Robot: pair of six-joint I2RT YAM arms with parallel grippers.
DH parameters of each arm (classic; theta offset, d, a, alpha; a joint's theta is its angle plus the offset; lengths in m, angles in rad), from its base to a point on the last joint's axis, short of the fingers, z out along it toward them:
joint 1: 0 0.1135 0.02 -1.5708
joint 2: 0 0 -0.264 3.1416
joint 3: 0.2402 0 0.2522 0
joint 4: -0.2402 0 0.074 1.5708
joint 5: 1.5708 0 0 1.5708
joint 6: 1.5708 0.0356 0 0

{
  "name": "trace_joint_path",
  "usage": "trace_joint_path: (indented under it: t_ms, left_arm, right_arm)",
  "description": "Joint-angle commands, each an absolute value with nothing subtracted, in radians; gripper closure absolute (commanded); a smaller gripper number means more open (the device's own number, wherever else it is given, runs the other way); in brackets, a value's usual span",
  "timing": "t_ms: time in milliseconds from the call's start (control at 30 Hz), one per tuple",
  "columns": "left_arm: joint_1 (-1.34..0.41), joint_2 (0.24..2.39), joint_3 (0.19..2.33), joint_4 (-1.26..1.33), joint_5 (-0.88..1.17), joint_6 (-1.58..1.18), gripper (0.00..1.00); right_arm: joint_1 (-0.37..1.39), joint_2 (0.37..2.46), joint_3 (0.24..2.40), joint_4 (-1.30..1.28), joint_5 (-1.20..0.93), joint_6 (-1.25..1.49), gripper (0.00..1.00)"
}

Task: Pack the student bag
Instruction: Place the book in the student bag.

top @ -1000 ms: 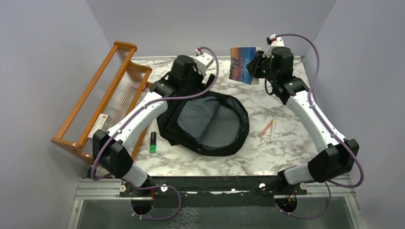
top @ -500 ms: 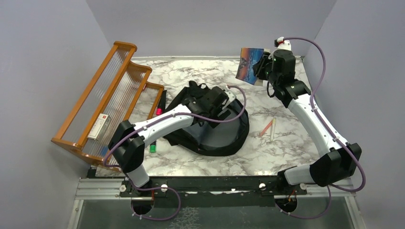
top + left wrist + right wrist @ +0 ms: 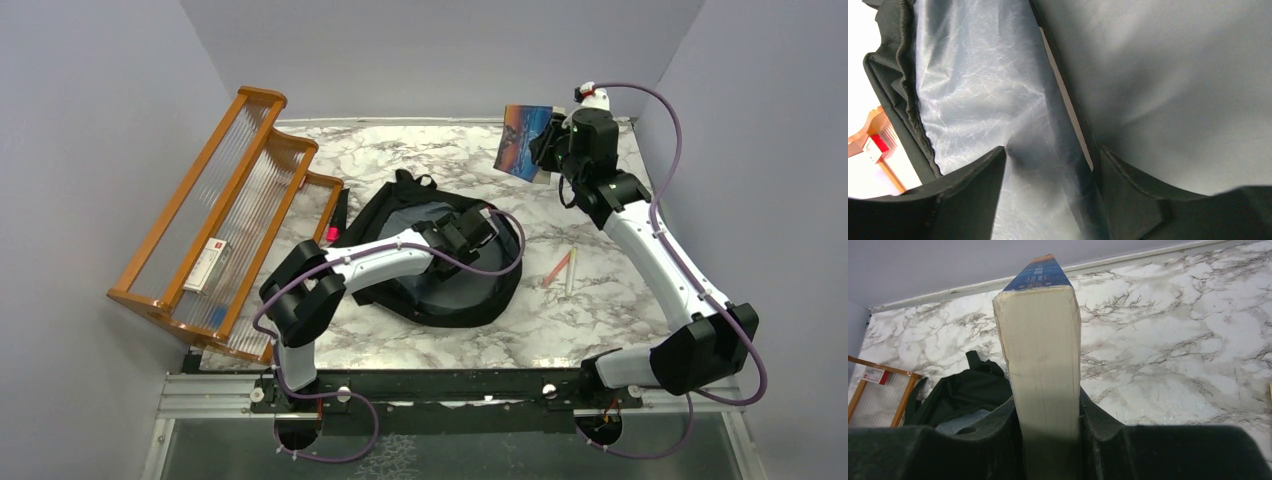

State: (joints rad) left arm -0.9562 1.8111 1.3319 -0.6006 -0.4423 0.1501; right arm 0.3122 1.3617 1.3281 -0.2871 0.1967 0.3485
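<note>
Inside the student bag (image 3: pixel 472 306), left pincer (image 3: pixel 1050 154) gapes; right pincer (image 3: pixel 1048 407) holds a book (image 3: pixel 1040 340) aloft.

From above, the left end effector (image 3: pixel 465 235) has its tips hidden under its own wrist, over the student bag (image 3: pixel 500 285). The lower end of the book (image 3: pixel 1040 340) is buried in the right end effector (image 3: pixel 1048 407). Print on the small box (image 3: pixel 208 264) in the rack (image 3: pixel 250 140) is unreadable. Two thin sticks (image 3: pixel 563 268) on the desk (image 3: pixel 600 310) are perhaps pencils.

The book (image 3: pixel 1040 340) is clamped upright between the right gripper's (image 3: pixel 1048 405) fingers, with the student bag (image 3: pixel 968 385) seen beyond them to the left, while its lining (image 3: pixel 1173 75) is spread ahead of and between the left gripper's (image 3: pixel 1050 160) fingers.
</note>
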Motion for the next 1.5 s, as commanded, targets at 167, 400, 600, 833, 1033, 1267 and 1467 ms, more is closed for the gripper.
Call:
trace_joint_path:
  t_ms: [167,400,600,833,1033,1267,1467]
  left_arm:
    - [-0.973,1.850,1.413,-0.619,-0.535,0.176,0.61]
    - [-0.970,1.848,1.494,-0.637,-0.531,0.175,0.79]
    - [-0.927,1.845,1.563,-0.640,-0.479,0.145,0.99]
    - [-0.867,1.854,1.624,-0.666,-0.409,0.139,0.84]
    - [-0.872,1.844,1.581,-0.689,-0.320,0.109,0.46]
    - [-0.907,1.840,1.482,-0.701,-0.352,0.069,0.33]
    - [-0.922,1.876,1.428,-0.701,-0.457,0.088,0.35]
  right_arm:
    - [0.305,1.275,1.356,-0.142,0.282,0.422,1.00]
    - [0.305,1.253,1.364,-0.208,0.331,0.507,1.00]
    - [0.305,1.171,1.312,-0.235,0.354,0.590,1.00]
    - [0.305,1.094,1.249,-0.247,0.355,0.652,1.00]
    - [0.305,1.104,1.244,-0.252,0.350,0.649,0.99]
    - [0.305,1.116,1.242,-0.247,0.334,0.655,1.00]
    - [0.305,1.125,1.244,-0.243,0.313,0.653,0.99]
